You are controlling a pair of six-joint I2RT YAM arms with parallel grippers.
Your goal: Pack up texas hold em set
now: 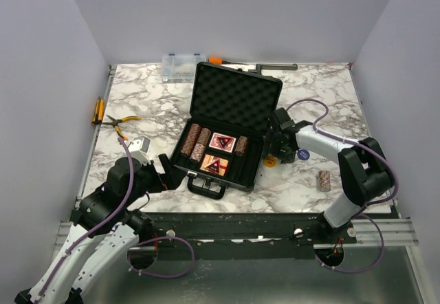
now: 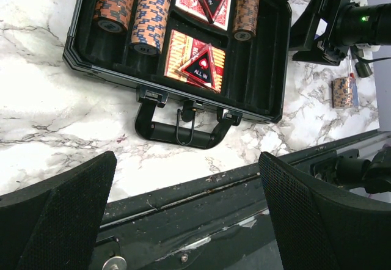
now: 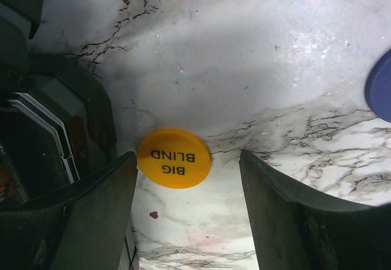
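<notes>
The black case (image 1: 227, 132) lies open in the middle of the table, lid upright, handle (image 2: 183, 126) toward me. Brown chip stacks (image 2: 149, 19), red card decks and two triangular "ALL IN" tokens (image 2: 201, 68) sit in its foam. A yellow round "BIG BLIND" token (image 3: 173, 158) lies flat on the marble beside the case's right wall. My right gripper (image 3: 189, 215) stands open just over it, the token near the left fingertip. A blue token (image 1: 303, 155) and a loose chip stack (image 1: 323, 180) lie to the right. My left gripper (image 2: 186, 215) is wide open and empty, in front of the handle.
A clear organiser box (image 1: 181, 68) and a long tool (image 1: 254, 65) lie at the back edge. Yellow-handled pliers (image 1: 122, 122) and an orange-handled tool (image 1: 98, 110) lie at the left. The dark metal rail (image 2: 201, 190) runs along the table's near edge.
</notes>
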